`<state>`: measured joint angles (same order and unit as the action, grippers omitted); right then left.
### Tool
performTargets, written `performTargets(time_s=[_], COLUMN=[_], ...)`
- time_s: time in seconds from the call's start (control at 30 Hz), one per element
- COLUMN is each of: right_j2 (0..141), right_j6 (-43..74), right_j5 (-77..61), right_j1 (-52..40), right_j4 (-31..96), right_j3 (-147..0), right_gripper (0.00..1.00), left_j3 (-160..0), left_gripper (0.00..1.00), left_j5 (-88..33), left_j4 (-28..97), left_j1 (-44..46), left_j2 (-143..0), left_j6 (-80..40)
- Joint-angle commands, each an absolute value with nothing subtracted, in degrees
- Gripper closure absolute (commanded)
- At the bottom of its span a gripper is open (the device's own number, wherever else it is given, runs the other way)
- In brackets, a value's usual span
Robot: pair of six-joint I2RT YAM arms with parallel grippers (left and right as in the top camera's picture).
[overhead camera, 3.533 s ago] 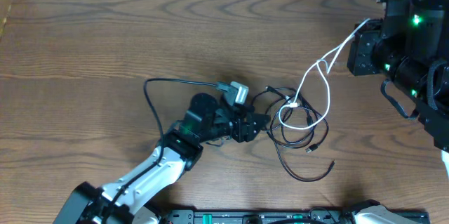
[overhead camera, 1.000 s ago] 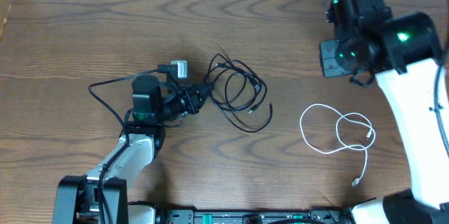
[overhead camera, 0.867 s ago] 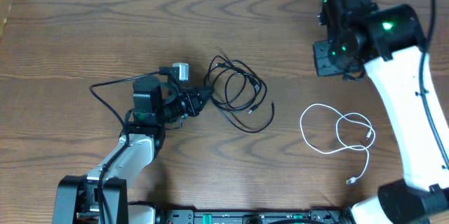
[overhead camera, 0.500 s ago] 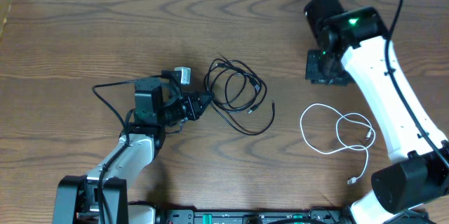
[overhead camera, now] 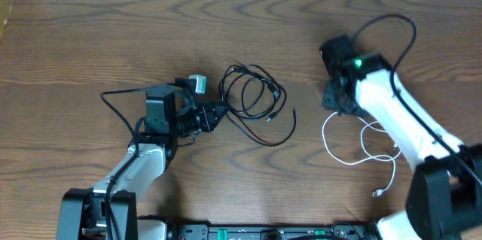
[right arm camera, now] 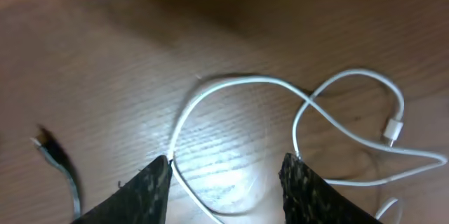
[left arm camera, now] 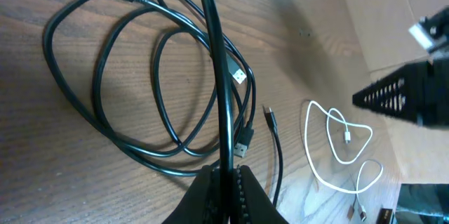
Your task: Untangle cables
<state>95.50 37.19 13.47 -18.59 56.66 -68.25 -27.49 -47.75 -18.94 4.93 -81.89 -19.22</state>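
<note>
The black cable [overhead camera: 252, 98] lies in loose loops at the table's middle. My left gripper [overhead camera: 216, 114] is shut on one strand of it at the loops' left side. In the left wrist view that strand of the black cable [left arm camera: 217, 76] runs straight up out of the closed left gripper [left arm camera: 228, 176]. The white cable [overhead camera: 363, 142] lies apart on the right in its own loops. My right gripper [overhead camera: 340, 103] hovers over its upper left loop, open. In the right wrist view the white cable [right arm camera: 231, 82] curves between the spread fingertips [right arm camera: 149, 189] of the right gripper [right arm camera: 228, 176].
A thick black wire [overhead camera: 120, 101] runs from the left arm over the table. A free end of the black cable [right arm camera: 59, 162] shows at the left of the right wrist view. Wooden table top [overhead camera: 113, 29] stretches to the back and left.
The right arm has swung down and left from the back right corner to the white cable, its jaws spreading. The left gripper has shut on the black cable and moved left.
</note>
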Motion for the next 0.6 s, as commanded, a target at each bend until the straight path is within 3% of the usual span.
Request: performTargets(time_s=[0.0, 0.2, 0.57], right_j2=[90.32, 89.80, 89.80], right_j6=[38.41, 50.72, 58.76], right_j5=[14.70, 22.65, 29.41], right_j1=[-18.20, -18.04, -12.34], right_j4=[53.04, 52.25, 48.23], right_j3=[-61.84, -57.49, -49.15], right_gripper=[0.50, 0.44, 0.24], left_j3=[-28.18, -28.18, -28.18], left_gripper=[0.92, 0.92, 0.92], left_j5=[-48.49, -48.51, -48.69], left_j4=[-18.48, -18.02, -15.44], left_j1=[4.84, 4.84, 4.84], left_j2=[-81.21, -81.21, -81.21], left_j6=[-17.56, -17.61, -17.85])
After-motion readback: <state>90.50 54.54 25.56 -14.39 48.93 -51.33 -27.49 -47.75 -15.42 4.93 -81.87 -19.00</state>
